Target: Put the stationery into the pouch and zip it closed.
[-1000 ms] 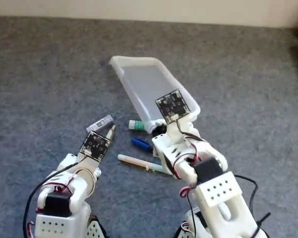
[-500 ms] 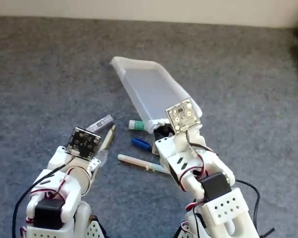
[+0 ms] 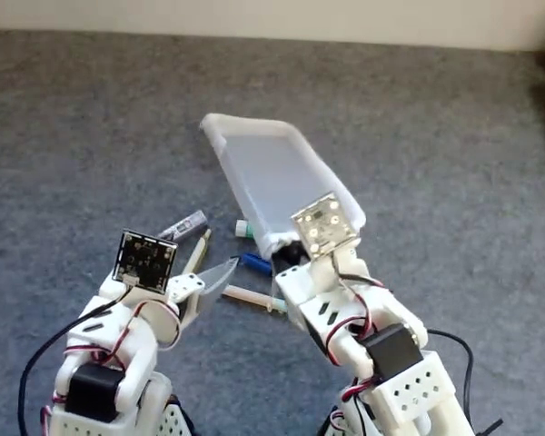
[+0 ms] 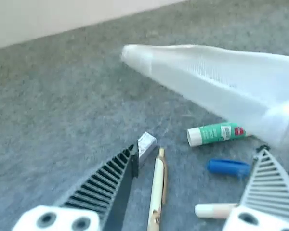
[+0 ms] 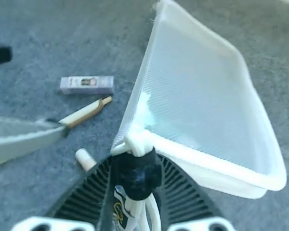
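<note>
Loading step — right gripper (image 5: 134, 166) clamps the pouch (image 3: 277, 173) corner, left gripper (image 4: 197, 153) hangs spread wide over the pen (image 4: 158, 187) — I'd grab that pouch corner next.

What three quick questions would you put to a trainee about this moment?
1. True or false: the glue stick is already inside the pouch.
2. Pick one. The right pincer is: A open; B shut on the pouch; C shut on the glue stick.
3. Fill the gap: the left pincer is ___ above the stationery.

Key: 1 false; 2 B; 3 open.
</note>
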Robot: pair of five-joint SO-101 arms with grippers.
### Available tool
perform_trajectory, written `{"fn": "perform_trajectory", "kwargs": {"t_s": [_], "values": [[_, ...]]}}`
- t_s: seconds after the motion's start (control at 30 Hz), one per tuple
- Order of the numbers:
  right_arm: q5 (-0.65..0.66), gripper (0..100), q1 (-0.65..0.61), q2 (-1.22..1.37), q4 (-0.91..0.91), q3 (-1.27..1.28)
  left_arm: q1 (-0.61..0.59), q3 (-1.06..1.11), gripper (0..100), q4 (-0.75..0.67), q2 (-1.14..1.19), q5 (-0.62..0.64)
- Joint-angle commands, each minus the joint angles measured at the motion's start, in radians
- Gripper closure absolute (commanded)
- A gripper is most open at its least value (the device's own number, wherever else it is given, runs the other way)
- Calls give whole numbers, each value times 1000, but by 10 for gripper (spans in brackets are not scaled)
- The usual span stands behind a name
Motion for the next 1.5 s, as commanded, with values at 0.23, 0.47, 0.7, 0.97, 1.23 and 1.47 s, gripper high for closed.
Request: {"fn": "perform_trajectory", "kwargs": {"t_s": [0.23, 0.47, 0.7, 0.97, 1.23, 1.47], "values": [[-8, 993, -82, -33, 51, -25, 25, 68, 659, -123, -12, 12], [-8, 993, -117, -27, 19, -27, 85, 33, 659, -68, -13, 12], [-8, 993, -119, -27, 2, -27, 88, 15, 656, -2, -12, 12], [-8, 993, -200, -28, 8, -27, 90, 44, 658, -20, -13, 12], [-8, 993, -200, -33, 10, -27, 81, 124, 660, -100, -12, 8], [-3, 993, -200, -33, 39, -27, 16, 116, 697, -101, -13, 8]]}}
